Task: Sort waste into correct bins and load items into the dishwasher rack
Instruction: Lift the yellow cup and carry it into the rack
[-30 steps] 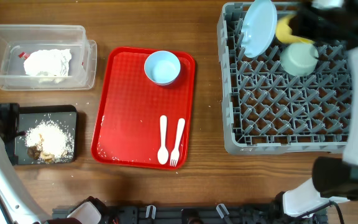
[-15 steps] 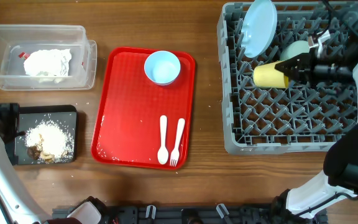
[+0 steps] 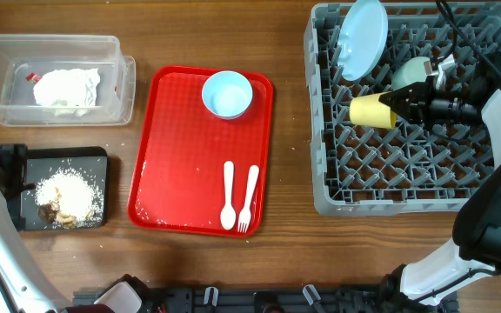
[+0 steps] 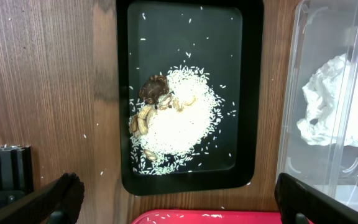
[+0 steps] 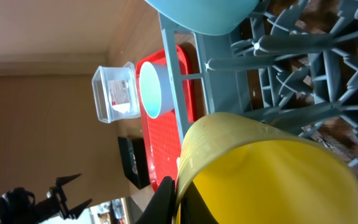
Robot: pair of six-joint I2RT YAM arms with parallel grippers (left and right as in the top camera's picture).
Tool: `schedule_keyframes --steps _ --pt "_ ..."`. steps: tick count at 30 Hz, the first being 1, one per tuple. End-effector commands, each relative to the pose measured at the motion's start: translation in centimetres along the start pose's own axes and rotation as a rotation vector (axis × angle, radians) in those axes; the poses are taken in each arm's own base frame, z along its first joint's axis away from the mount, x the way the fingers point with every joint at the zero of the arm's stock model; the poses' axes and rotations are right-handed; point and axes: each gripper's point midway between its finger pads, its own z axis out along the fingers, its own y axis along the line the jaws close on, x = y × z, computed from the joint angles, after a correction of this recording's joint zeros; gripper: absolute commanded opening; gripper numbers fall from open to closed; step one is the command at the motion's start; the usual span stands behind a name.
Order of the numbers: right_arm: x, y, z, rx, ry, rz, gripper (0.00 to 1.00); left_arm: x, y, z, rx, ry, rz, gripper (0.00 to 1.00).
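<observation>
right pincer [image 3: 397, 101] | grips smooth round yellow cup [image 3: 369, 110] | over pegged grey rack [image 3: 398, 206]

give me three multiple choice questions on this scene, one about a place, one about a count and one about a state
1. Where is the pale blue bowl?
A. on the red tray
B. in the black tray
C. on the bare table

2. How many white utensils lie on the red tray?
A. one
B. two
C. four

3. What are the right fingers doing?
A. standing open and empty
B. shut on the yellow cup
C. shut on the napkin

Answers:
1 A, the overhead view shows the bowl near the tray's far edge.
2 B, a spoon and a fork lie side by side.
3 B, the fingers pinch the cup's rim above the dishwasher rack.
</observation>
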Motion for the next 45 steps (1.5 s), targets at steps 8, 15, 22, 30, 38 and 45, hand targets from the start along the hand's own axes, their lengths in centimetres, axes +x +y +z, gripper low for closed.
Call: schedule_keyframes --steps 8,15,22,30,38,45 --pt "0.0 -0.9 0.0 0.013 0.004 0.057 0.04 -0.2 0.3 0.2 -0.016 -0.007 -0.005 1.0" --pt "0.4 -3.3 0.0 0.143 0.005 0.099 0.04 -0.2 0.3 0.2 -0.016 -0.007 -0.005 1.0" --pt "0.4 -6.7 -0.4 0.313 -0.026 0.161 0.12 -0.2 0.3 0.2 -0.016 -0.007 -0.005 1.0" --pt "-1.5 -8.4 -2.8 0.445 -0.125 0.228 0.07 -0.2 0.3 0.2 -0.016 -0.007 -0.005 1.0" --pt "-1.4 -9.6 -4.7 0.541 -0.157 0.247 0.21 -0.2 0.3 0.2 -0.016 -0.007 -0.005 1.0" --pt "-2.0 -6.0 -3.1 0.315 -0.139 0.206 0.06 -0.2 0.3 0.2 -0.016 -0.008 -0.005 1.0"
